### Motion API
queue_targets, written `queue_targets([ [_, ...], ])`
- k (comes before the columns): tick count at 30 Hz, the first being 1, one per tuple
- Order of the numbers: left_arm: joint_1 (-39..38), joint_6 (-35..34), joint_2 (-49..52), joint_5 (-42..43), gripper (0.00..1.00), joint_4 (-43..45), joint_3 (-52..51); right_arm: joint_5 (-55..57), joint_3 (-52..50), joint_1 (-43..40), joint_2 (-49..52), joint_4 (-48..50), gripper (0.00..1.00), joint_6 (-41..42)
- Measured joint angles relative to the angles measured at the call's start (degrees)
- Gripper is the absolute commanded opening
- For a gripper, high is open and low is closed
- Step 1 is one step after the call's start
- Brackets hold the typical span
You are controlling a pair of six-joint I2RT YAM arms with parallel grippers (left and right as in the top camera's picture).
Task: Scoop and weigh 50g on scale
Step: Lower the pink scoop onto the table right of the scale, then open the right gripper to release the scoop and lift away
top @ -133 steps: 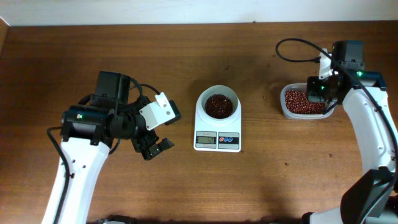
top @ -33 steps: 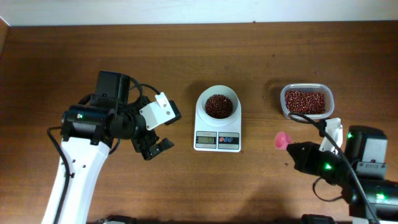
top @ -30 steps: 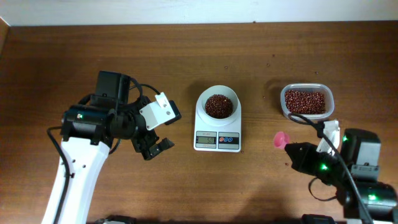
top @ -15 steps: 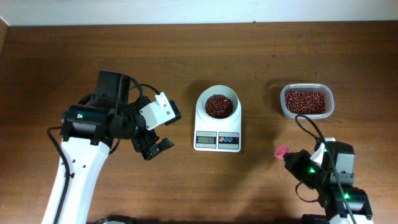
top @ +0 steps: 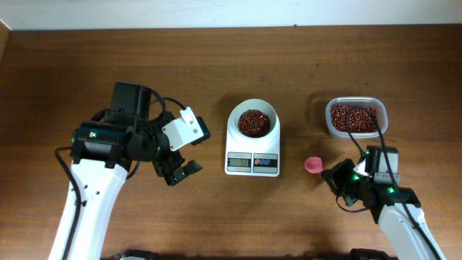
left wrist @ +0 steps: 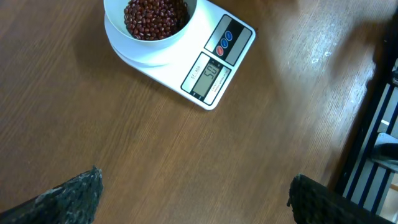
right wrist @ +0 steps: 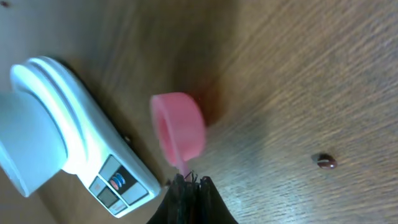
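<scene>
Weighing looks finished: the scale [top: 253, 141] sits mid-way across the worktop [top: 216, 65] with beans [top: 254, 121] in its bowl [top: 236, 115], the right fingers [right wrist: 193, 205] pinch the pink scoop [top: 312, 165] just right of it, and the left fingers [left wrist: 71, 194] gape wide, so next comes releasing the scoop.

Robotics lab: arms [top: 94, 180] at wooden table [top: 216, 217]

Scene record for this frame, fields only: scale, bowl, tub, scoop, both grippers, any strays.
scale: white, mid-table, display lit
bowl: on the scale, holds red beans
tub: right of the scale, apart from it, beans inside
scoop: pink, just right of the scale, cup tipped sideways
right gripper: shut on the scoop's handle
left gripper: open, empty, left of the scale
stray bean: on the table near the scoop
</scene>
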Motion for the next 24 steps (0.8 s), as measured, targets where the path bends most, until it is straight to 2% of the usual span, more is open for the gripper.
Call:
queue_targets([
  [6, 0.0, 0.0, 0.0, 0.0, 0.99, 0.0, 0.0, -0.3, -0.4, 0.0, 1.5, -0.5, 0.16, 0.2],
  [7, 0.0, 0.0, 0.0, 0.0, 0.99, 0.0, 0.0, -0.3, -0.4, 0.0, 1.5, -0.5, 0.3, 0.2],
  [11, 0.0, 0.0, 0.0, 0.0, 0.99, 0.0, 0.0, 0.2, -0.7, 0.0, 1.8, -1.6, 0.55, 0.4],
  [13, 0.0, 0.0, 0.0, 0.0, 0.99, 0.0, 0.0, 0.8, -1.2, 0.0, 2.0, -2.7, 0.75, 0.6],
  [16, 0.0, 0.0, 0.0, 0.0, 0.99, 0.0, 0.0, 2.0, -1.7, 0.0, 2.5, -3.5, 0.99, 1.1],
  [24, 0.0, 0.0, 0.0, 0.0, 0.99, 0.0, 0.0, 1.7, -1.3, 0.0, 2.1, -3.0, 0.99, 1.0],
])
